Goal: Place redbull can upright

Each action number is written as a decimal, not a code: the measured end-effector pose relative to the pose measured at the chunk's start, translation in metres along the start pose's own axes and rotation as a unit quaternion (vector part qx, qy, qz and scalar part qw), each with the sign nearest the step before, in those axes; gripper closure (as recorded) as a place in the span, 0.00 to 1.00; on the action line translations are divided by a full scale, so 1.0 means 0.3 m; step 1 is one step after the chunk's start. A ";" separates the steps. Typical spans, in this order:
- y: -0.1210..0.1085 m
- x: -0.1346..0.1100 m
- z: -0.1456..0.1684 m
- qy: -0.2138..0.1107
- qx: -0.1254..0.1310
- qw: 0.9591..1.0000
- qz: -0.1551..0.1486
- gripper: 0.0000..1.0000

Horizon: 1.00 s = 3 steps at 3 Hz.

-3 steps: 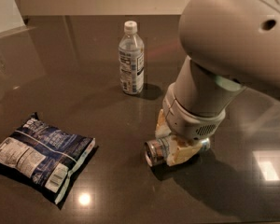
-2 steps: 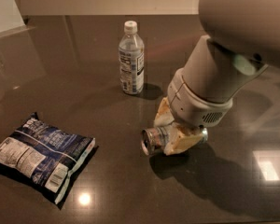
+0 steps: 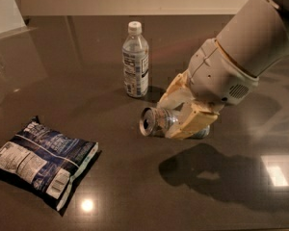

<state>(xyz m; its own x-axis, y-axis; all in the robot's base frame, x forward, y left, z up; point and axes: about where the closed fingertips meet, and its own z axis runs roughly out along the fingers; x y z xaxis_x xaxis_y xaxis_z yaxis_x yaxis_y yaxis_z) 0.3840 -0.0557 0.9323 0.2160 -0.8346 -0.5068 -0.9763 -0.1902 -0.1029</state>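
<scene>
Tabletop centre: gripper clasping redbull can

One clear plastic bottle, one blue foil bag, one slim silver metal can. One cream tool clasps the can.

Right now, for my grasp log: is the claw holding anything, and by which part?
Yes. The claw grips the can around its side, toward the bottom end. The can is tipped sideways, with its top pointing left.

A water bottle stands upright; a dark snack bag lies on the table.
</scene>
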 end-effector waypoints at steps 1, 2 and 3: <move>-0.028 -0.007 -0.038 -0.095 -0.002 0.995 0.022 1.00; -0.048 -0.015 -0.059 -0.191 -0.002 0.981 0.042 1.00; -0.062 -0.030 -0.069 -0.271 0.007 0.961 0.060 1.00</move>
<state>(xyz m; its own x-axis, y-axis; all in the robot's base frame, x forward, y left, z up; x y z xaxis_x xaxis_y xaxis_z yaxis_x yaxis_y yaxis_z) 0.4004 -0.0552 0.9566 0.0684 -0.4583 -0.8862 -0.9947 -0.1000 -0.0250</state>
